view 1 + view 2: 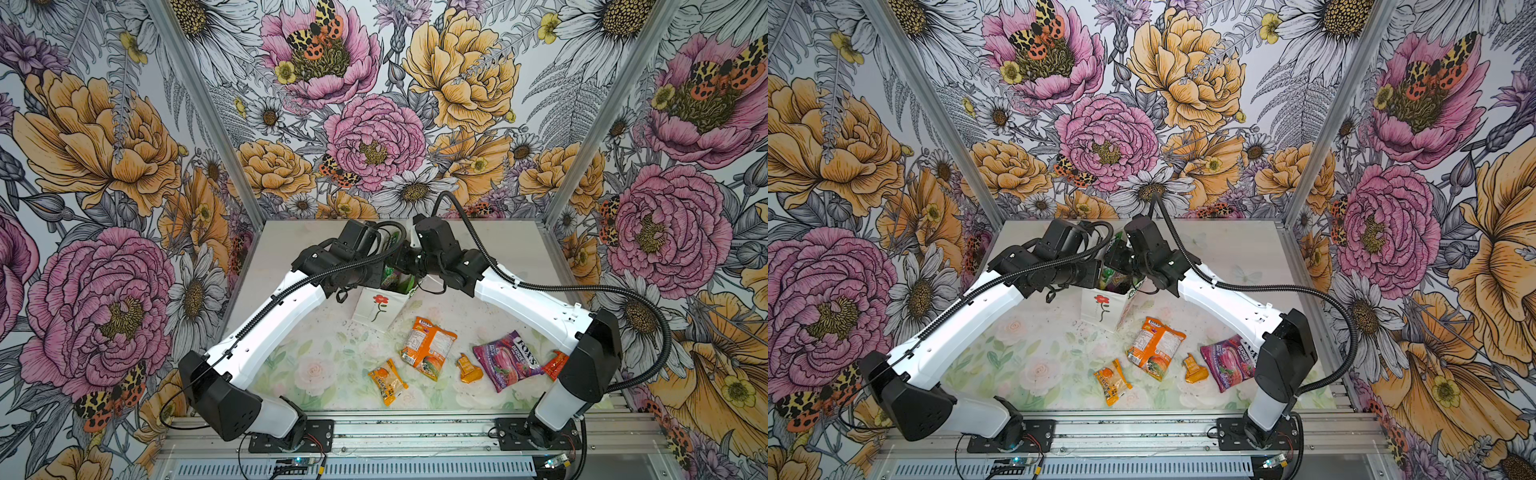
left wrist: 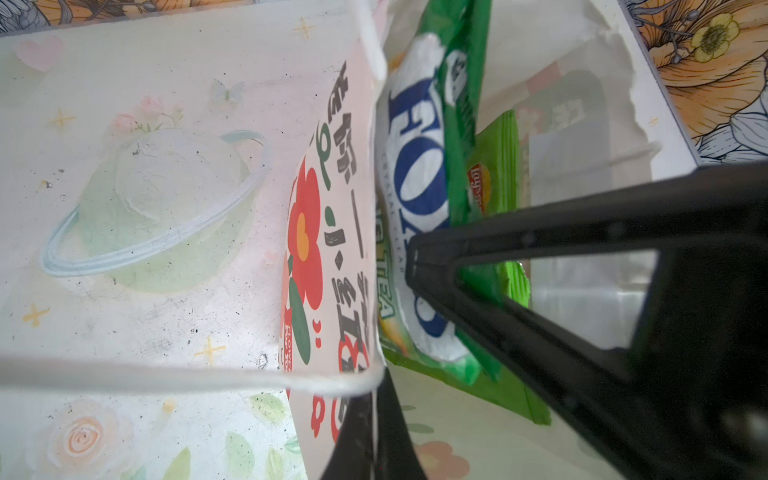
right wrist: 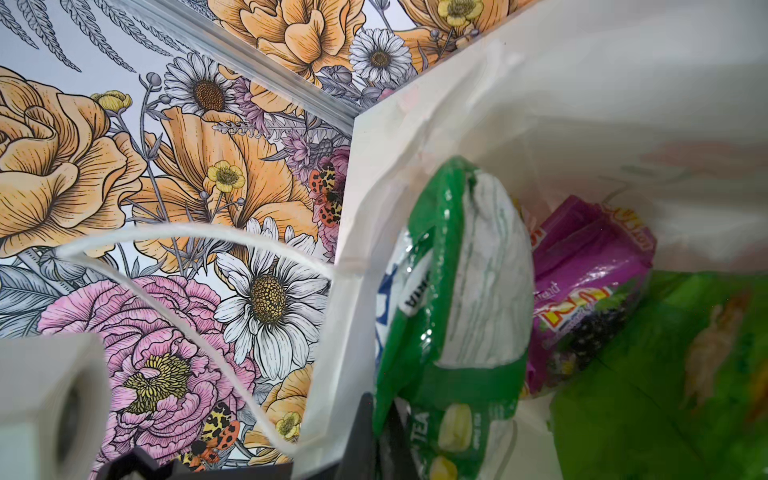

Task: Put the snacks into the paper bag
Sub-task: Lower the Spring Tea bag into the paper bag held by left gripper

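The white paper bag (image 1: 376,309) (image 1: 1100,307) stands mid-table with both grippers at its mouth. My left gripper (image 2: 376,436) is shut on the bag's rim (image 2: 365,386), next to the cord handle. My right gripper (image 3: 380,440) reaches inside the bag and is shut on the green Fox's candy bag (image 3: 453,291) (image 2: 415,187). A green chips bag (image 2: 494,174) and a purple pouch (image 3: 582,291) lie in the bag too. On the table lie an orange pack (image 1: 428,347), two small orange sachets (image 1: 388,380) (image 1: 469,368), a purple Fox's bag (image 1: 509,359) and a red sachet (image 1: 555,365).
Flowered walls close in the table at the back and on both sides. An aluminium rail (image 1: 415,428) with both arm bases runs along the front. The right arm's elbow (image 1: 590,353) hangs over the red sachet and the purple bag's edge.
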Motion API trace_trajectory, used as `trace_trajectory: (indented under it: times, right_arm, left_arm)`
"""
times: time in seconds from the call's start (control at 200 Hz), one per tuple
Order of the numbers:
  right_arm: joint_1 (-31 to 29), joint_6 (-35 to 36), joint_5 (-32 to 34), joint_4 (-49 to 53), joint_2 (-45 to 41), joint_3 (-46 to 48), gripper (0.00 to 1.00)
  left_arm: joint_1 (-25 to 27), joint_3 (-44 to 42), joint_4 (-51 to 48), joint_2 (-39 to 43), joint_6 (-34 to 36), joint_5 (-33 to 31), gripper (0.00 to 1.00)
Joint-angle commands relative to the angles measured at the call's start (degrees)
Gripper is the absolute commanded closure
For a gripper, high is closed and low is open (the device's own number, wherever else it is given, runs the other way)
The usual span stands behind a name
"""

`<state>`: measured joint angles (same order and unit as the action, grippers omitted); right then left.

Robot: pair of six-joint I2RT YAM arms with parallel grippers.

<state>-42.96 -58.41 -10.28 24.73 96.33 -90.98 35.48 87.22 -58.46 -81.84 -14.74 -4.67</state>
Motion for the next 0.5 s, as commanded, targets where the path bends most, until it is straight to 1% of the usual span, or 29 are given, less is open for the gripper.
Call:
trace_trajectory:
  times: [0.0,0.26,0.38,0.495]
  right_arm:
    - [-0.13,3.31,1.26,2.77,2.00,-3.71,1.00]
    - [-1.45,2.87,-2.47,2.30,7.00,-6.36,1.00]
    - [-1.65,1.73,-6.93,-0.12,8.79,-6.76,1.00]
    - [-1.65,1.73,-5.65,-0.08,8.88,-5.98,1.00]
  left_arm:
    - [0.02,0.23,5.03,2.82,1.12,1.68,1.00]
    - [0.03,0.10,5.29,2.92,1.02,2.00,1.00]
    - [0.02,-0.11,5.27,3.00,1.01,1.68,1.00]
    - [0.02,-0.26,5.27,3.25,0.98,1.61,1.00]
